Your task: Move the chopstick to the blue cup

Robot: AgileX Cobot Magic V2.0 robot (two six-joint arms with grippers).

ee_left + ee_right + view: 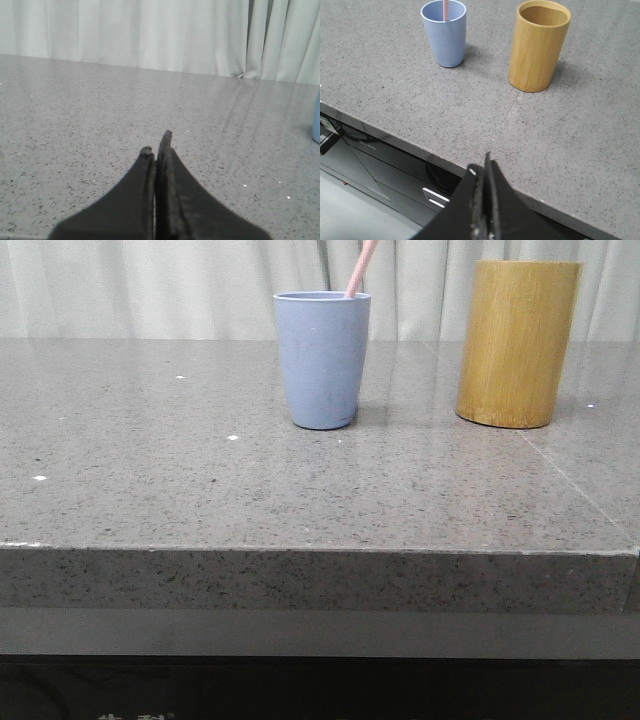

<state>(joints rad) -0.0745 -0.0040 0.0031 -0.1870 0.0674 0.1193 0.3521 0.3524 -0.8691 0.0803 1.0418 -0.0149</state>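
Pink chopstick (360, 268) stands inside the blue cup (322, 360), leaning on its rim and poking out well above it, with the bamboo cylinder (516, 343) standing near the cup on the grey stone table (200, 490). Left gripper (157, 147) hovers low over bare tabletop, fingers pressed together on nothing. Right gripper (482, 167) hangs over the table's edge, well apart from the cup, jaws closed and empty too.
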